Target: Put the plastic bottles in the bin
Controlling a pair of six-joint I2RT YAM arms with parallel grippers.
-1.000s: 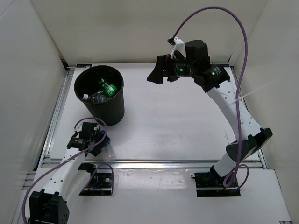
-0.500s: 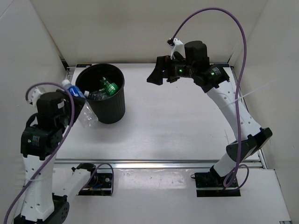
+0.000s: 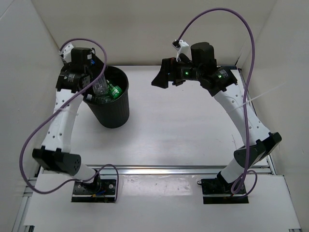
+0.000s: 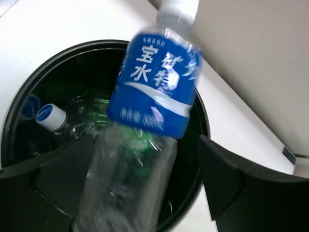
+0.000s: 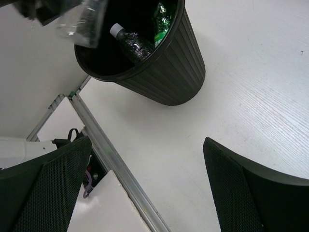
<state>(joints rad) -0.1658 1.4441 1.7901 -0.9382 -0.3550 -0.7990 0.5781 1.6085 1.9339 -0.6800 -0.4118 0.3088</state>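
Directly beneath the left gripper (image 3: 95, 83), in the overhead view, stands the bin (image 3: 120, 110). A clear bottle with a blue label (image 3: 102, 81) hangs between its fingers over the opening, and a green bottle (image 3: 113, 91) lies lower down inside. The right gripper (image 3: 159, 79) hovers well apart from the bin, spread wide and empty. No bottle shows anywhere but in or above the bin. From the left wrist, the fingers (image 4: 63, 169) stand wider than the blurred bottle. There is a gap on one side, so it looks loose rather than pinched. Beyond it, a clear bottle with a blue cap (image 4: 50, 116) rests in the bin. From the right wrist, the wide jaws frame the bin far ahead, with a white-capped clear bottle (image 5: 130, 41) and the green one inside. By my reading, this drop is the last one left, though the bottles inside cannot be counted exactly.
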